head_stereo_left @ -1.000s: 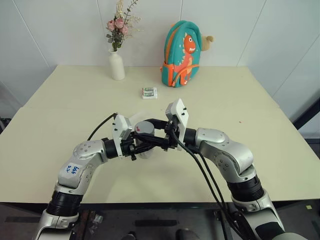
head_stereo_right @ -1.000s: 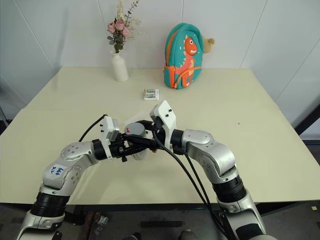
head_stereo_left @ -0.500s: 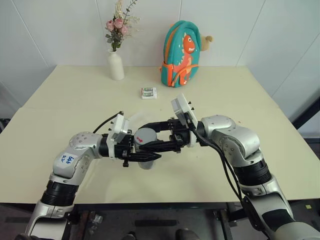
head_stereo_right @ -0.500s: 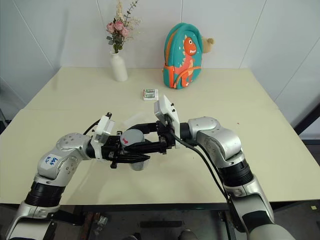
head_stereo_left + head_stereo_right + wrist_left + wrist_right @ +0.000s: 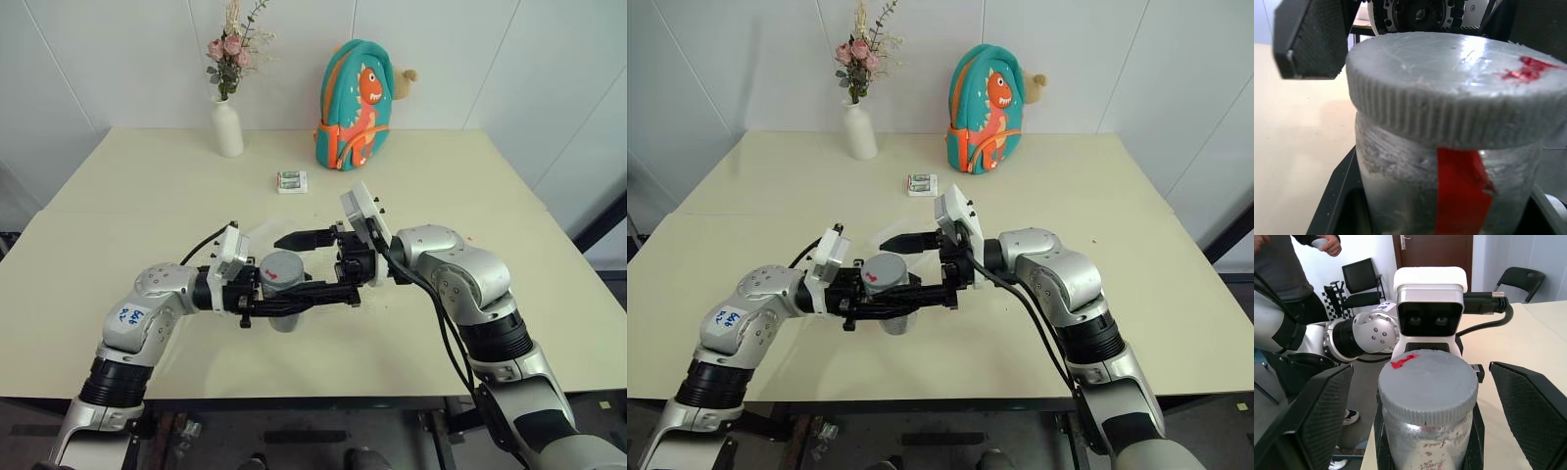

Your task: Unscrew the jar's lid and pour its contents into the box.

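Two black-fingered pincers meet over the near middle of the pale cream desk [image 5: 470, 176]. The left pincer [image 5: 294, 304] is clamped tight on the small clear cylindrical jar [image 5: 284, 313] with the strip of red tape on its side, holding it upright just above the desk. The flat round grey ribbed screw lid [image 5: 282, 270] is sitting on top of the jar, with a red smear on its upper face.

The right pincer [image 5: 312, 264] comes in from the right and its fingers are spread wide apart, one on the far side of the lid and one on the near side, neither one touching it. The right wrist view shows clear gaps on both sides.

Can't tell what's inside the jar, the wall is too frosty-looking.

Farther back on the desk there's a small white-and-green packet [image 5: 292, 181], a white vase with pink flowers [image 5: 227, 122] at the far left, and a teal dinosaur backpack with orange trim [image 5: 356, 106] to the right of the vase. A person [image 5: 1283, 264] in dark clothes shows in the right wrist view, near some black chairs [image 5: 1364, 281].
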You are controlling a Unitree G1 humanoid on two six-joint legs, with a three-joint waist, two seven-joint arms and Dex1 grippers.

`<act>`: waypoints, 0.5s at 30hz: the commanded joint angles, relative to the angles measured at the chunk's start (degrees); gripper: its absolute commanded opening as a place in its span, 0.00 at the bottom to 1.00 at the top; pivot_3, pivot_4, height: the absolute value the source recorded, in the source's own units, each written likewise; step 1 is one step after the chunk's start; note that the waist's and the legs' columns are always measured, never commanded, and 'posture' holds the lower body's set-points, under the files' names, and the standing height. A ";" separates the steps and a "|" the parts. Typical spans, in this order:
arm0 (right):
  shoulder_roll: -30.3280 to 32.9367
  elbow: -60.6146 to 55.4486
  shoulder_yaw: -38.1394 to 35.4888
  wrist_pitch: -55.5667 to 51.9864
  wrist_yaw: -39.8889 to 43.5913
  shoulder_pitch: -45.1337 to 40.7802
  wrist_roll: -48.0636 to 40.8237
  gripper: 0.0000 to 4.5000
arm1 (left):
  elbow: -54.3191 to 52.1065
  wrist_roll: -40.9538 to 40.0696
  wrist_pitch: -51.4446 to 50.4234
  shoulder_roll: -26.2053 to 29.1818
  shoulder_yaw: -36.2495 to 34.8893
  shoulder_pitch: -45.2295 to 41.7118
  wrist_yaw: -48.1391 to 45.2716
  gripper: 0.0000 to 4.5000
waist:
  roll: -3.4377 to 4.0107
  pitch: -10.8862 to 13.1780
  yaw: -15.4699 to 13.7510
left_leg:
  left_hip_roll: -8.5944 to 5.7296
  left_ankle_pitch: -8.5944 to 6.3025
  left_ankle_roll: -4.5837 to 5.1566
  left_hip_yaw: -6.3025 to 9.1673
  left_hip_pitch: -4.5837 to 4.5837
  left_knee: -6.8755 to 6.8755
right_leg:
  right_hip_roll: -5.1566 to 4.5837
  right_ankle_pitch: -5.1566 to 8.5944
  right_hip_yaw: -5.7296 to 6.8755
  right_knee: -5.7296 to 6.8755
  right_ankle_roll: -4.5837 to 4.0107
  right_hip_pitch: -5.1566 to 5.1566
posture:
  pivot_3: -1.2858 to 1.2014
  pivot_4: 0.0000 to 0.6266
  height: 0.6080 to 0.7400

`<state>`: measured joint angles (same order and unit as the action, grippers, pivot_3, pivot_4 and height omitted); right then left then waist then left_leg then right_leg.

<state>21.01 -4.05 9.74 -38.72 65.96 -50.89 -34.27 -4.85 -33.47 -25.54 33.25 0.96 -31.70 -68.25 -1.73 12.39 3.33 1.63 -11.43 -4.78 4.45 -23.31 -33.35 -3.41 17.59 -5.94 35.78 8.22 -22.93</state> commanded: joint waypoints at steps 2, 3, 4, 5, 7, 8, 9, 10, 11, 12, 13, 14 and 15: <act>0.50 -2.15 -2.74 1.49 -0.96 -0.23 -0.89 1.00 | -2.58 -0.66 -0.21 0.73 -1.53 0.50 1.08 0.44 | 0.00 0.00 -0.03 | 0.00 0.00 0.00 0.00 0.00 0.01 | 0.00 0.00 0.00 0.00 0.00 0.00 | 0.52 0.24 1.00; 0.26 -2.11 -3.12 2.00 -1.72 -0.30 -0.52 1.00 | -2.45 -0.34 0.04 0.82 -1.68 0.52 1.46 0.44 | 0.00 0.00 -0.02 | 0.00 0.00 0.00 0.00 0.00 0.01 | 0.00 0.00 0.00 0.00 0.00 0.00 | 0.52 0.24 1.00; -0.09 -2.17 -3.45 2.32 -2.76 -0.39 -0.24 1.00 | -2.27 -0.21 0.05 0.66 -1.97 0.43 2.36 0.44 | 0.00 0.00 0.01 | 0.00 0.00 0.00 0.00 0.00 0.01 | 0.00 0.00 0.00 0.00 -0.01 0.00 | 0.52 0.24 1.00; -0.43 -2.39 -3.44 2.44 -3.62 -0.41 -0.07 1.00 | -2.28 -0.19 0.18 0.44 -2.06 0.34 2.92 0.44 | 0.00 0.00 0.02 | 0.00 0.00 0.00 0.00 0.00 0.01 | 0.00 0.00 0.00 0.00 0.00 -0.01 | 0.52 0.24 1.00; -1.08 -3.17 -2.84 2.34 -4.87 -0.19 -0.05 1.00 | -2.80 -0.35 0.13 -0.08 -1.90 0.35 3.86 0.44 | 0.00 0.00 0.01 | 0.00 0.00 0.00 0.00 0.00 0.00 | 0.00 0.00 0.00 0.02 -0.01 -0.01 | 0.52 0.24 1.00; -1.44 -3.61 -2.45 1.98 -5.45 -0.04 -0.19 1.00 | -3.15 -0.34 0.16 -0.25 -1.64 0.47 4.09 0.44 | 0.00 0.00 -0.01 | 0.00 0.00 0.00 0.00 0.00 0.00 | 0.00 0.00 0.00 0.03 -0.01 -0.01 | 0.52 0.24 1.00; -1.67 -3.78 -2.22 1.77 -5.83 0.02 -0.27 1.00 | -3.26 -0.31 0.19 -0.35 -1.44 0.49 4.27 0.44 | 0.00 0.00 -0.01 | 0.00 0.00 0.00 0.00 0.00 0.00 | 0.00 0.00 0.00 0.03 -0.01 -0.02 | 0.52 0.24 1.00; -1.94 -3.93 -1.91 1.74 -6.11 0.09 -0.20 1.00 | -3.23 -0.18 0.24 -0.47 -1.23 0.42 4.46 0.44 | 0.00 0.00 -0.03 | 0.00 0.00 0.00 0.00 0.00 0.00 | 0.00 0.00 0.00 0.03 -0.01 -0.02 | 0.52 0.24 1.00; -2.51 -4.10 -1.38 1.49 -6.97 0.13 0.08 1.00 | -3.11 0.11 0.37 -0.68 -1.01 0.29 4.74 0.44 | 0.00 0.00 -0.04 | 0.00 0.00 0.00 0.00 0.00 0.00 | 0.00 0.00 0.00 0.03 -0.01 -0.02 | 0.52 0.24 1.00; -3.38 -4.11 -0.68 1.59 -8.23 0.23 0.76 1.00 | -2.82 0.52 0.63 -0.96 -0.79 -0.03 5.05 0.44 | 0.00 0.00 -0.02 | 0.00 0.00 0.00 0.00 0.00 0.01 | 0.00 0.00 0.00 0.02 -0.01 -0.02 | 0.52 0.24 1.00; -4.02 -4.03 -0.19 1.69 -9.14 0.26 1.27 1.00 | -2.53 0.82 0.85 -1.16 -0.63 -0.29 5.24 0.44 | 0.00 0.00 0.01 | 0.00 0.00 0.00 0.00 0.00 0.01 | 0.00 0.00 0.00 0.03 -0.01 -0.02 | 0.52 0.24 1.00; -4.56 -3.92 0.30 1.74 -9.89 0.32 1.83 1.00 | -2.37 0.96 0.89 -1.36 -0.51 -0.55 5.45 0.44 | 0.00 0.00 0.02 | 0.00 0.00 0.00 0.00 0.00 0.00 | 0.00 0.00 0.00 0.04 -0.01 -0.02 | 0.52 0.24 1.00; -5.04 -3.60 0.65 2.05 -10.47 0.27 2.46 1.00 | -2.26 1.08 0.87 -1.56 -0.36 -0.81 5.67 0.44 | 0.00 0.00 0.02 | 0.00 0.00 0.00 0.00 0.00 0.00 | 0.01 0.01 0.00 0.07 -0.01 -0.05 | 0.52 0.24 1.00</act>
<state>16.76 -5.98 9.92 -37.55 56.70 -50.71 -32.48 -6.07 -32.60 -25.52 31.95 0.78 -31.28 -63.11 -1.72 12.39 3.35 1.64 -11.43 -4.78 4.45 -23.31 -33.35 -3.41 17.60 -5.94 35.86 8.20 -22.99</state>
